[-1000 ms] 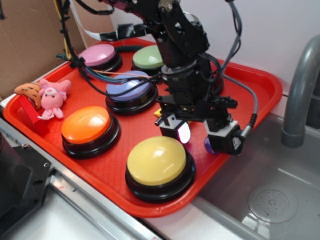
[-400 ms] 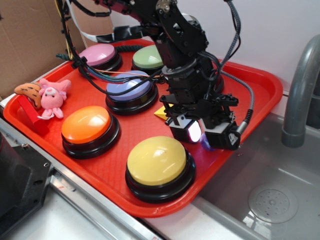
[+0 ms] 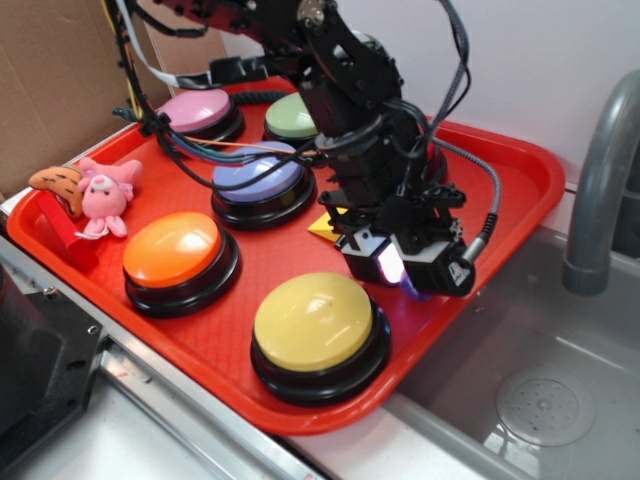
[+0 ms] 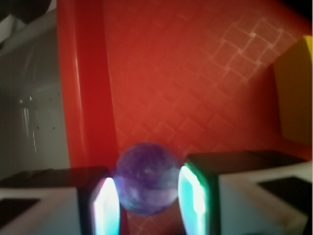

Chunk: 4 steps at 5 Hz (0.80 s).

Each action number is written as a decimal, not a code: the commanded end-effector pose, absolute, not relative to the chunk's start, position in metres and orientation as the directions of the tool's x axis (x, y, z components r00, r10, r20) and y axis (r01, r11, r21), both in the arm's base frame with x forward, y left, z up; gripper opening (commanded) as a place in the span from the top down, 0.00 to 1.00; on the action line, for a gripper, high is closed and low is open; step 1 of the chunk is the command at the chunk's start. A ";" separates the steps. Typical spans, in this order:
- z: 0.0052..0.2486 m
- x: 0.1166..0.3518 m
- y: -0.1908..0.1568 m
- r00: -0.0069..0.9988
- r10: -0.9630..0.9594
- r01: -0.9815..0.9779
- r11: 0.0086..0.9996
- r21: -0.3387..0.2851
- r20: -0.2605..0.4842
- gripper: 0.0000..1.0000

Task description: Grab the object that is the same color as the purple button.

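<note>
A wide red plastic tray (image 3: 520, 170) carries six domed push buttons, among them the periwinkle blue-violet button on a black base (image 3: 260, 176). The black claw (image 3: 405, 268) sits low near the tray's right rim, its glowing pads (image 4: 104, 205) nearly closed against the small glossy dark purple marbled ball (image 4: 148, 177) between them.

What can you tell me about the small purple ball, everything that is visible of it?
The purple ball is small, round and glossy, dark violet with paler marbled streaks. It sits on the red tray near its raised rim, between the two glowing fingers of the claw, which press against both its sides. In the exterior view it is almost hidden.
</note>
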<state>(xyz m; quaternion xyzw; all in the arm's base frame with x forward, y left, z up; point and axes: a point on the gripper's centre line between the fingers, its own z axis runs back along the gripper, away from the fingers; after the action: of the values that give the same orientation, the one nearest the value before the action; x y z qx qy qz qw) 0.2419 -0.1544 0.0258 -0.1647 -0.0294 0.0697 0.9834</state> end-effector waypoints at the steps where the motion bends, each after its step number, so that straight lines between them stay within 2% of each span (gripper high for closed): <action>1: 0.102 0.244 -0.103 0.995 0.095 -0.090 0.988 -0.123 0.032 1.00; 2: 0.136 0.237 -0.068 0.994 0.103 -0.103 0.995 -0.008 0.033 1.00; 3: 0.152 0.222 -0.034 0.989 0.144 -0.145 0.989 0.033 0.035 1.00; 4: 0.153 0.211 -0.011 0.987 0.162 -0.163 0.984 0.072 0.017 1.00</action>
<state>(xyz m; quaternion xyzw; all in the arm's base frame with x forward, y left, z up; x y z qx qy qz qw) 0.2075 -0.0061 0.1377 0.0392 0.0172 0.0803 0.9958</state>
